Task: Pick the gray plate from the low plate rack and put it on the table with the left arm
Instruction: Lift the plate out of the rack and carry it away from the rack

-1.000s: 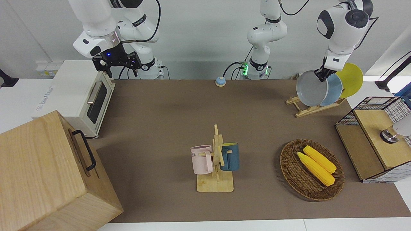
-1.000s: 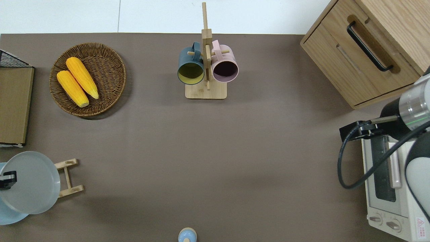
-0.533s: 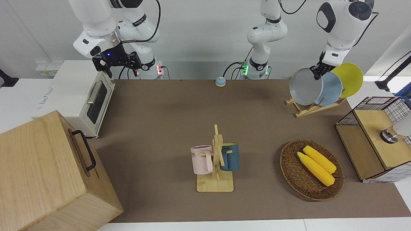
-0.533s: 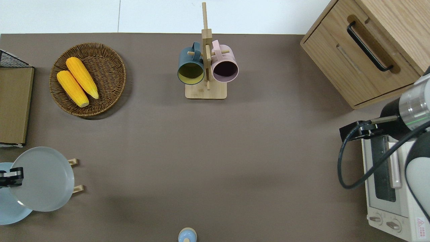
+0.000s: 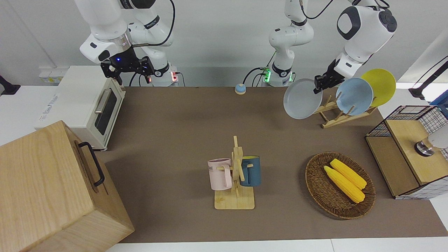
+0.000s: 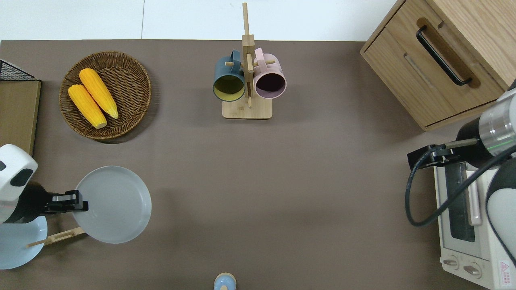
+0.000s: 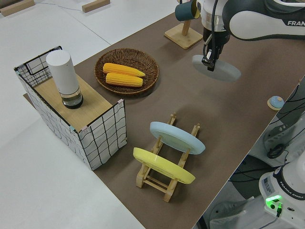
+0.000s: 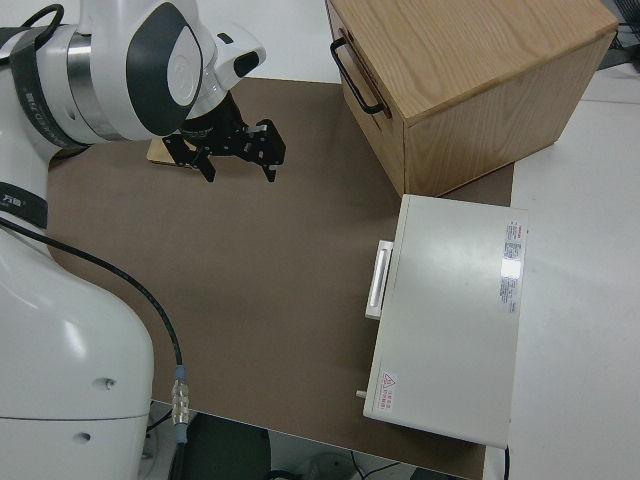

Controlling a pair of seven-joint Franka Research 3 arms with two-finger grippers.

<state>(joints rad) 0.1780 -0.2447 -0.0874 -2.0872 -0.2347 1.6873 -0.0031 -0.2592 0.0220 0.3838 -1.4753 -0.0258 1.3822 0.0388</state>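
The brown tabletop (image 5: pixel 175 119) fills the scene, white-edged, with a big wooden cabinet (image 5: pixel 52 189) on the corner at the right arm's end, farthest from the robots. Just beside it, nearer to the robots, sits a white toaster oven (image 5: pixel 84 105). At the left arm's end stands a wire-sided box with a wooden top (image 7: pixel 78 112), a white cylinder (image 7: pixel 64 76) upright on it.

The left arm (image 5: pixel 364 31) reaches out over open tabletop, and its pincer (image 6: pixel 78 201) is clenched on the rim of the gray plate (image 6: pixel 113 204). The plate is up in the air, clear of the rack, tilted in the front view with its face toward the camera. From overhead it hangs over bare tabletop just beside the low plate rack (image 7: pixel 164 167), toward the table's middle.

A round wicker basket (image 6: pixel 135 104) lies farther from the robots than the rack, two yellow corn cobs (image 6: pixel 92 98) side by side in it. On the rack two plates lean in the slanted pegs: the light-blue plate (image 7: pixel 176 137), and the yellow plate (image 7: pixel 162 165) toward the table's end.

Mid-table, toward the edge farthest from the robots, a wooden mug stand (image 5: pixel 235 196) carries a pink mug (image 5: pixel 219 174) and a dark blue mug (image 5: pixel 250 170). A small blue bell-like knob (image 5: pixel 240 88) sits at the edge nearest the robots.

The right arm is parked; its pincer (image 8: pixel 232 152) hangs released, fingers spread.
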